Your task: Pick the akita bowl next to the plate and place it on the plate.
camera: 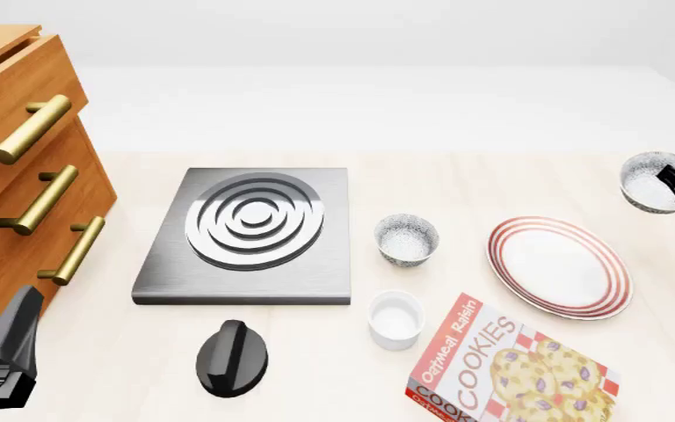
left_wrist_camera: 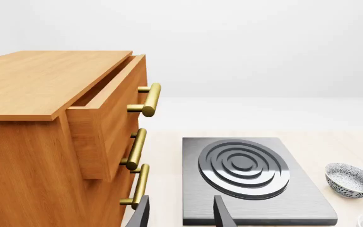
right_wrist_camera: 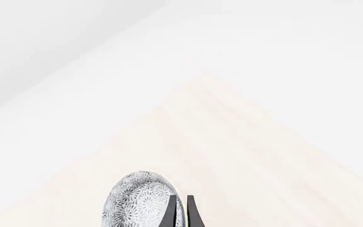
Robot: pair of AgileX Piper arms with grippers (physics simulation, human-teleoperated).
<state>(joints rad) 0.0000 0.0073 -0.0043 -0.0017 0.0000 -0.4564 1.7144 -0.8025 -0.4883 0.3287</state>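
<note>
right gripper point(right_wrist_camera: 180, 208) clenched on the rim of a small grey-and-white speckled akita bowl point(camera: 652, 181), held tilted above the table, beyond the large flat white plate with thin red rings point(camera: 558, 266). a 2nd bowl alike point(camera: 407, 238) sits just left of the plate, untouched. left gripper point(left_wrist_camera: 180, 213) idle, fingers parted, holding nothing, near the wooden drawer cabinet point(left_wrist_camera: 55, 137) and grey stove plate point(left_wrist_camera: 251, 177).

judgement: carry step. bring the bowl back over plate centre, level it, lower until the base touches, then release. thin rim pinch may let it swing; move slow.
</note>
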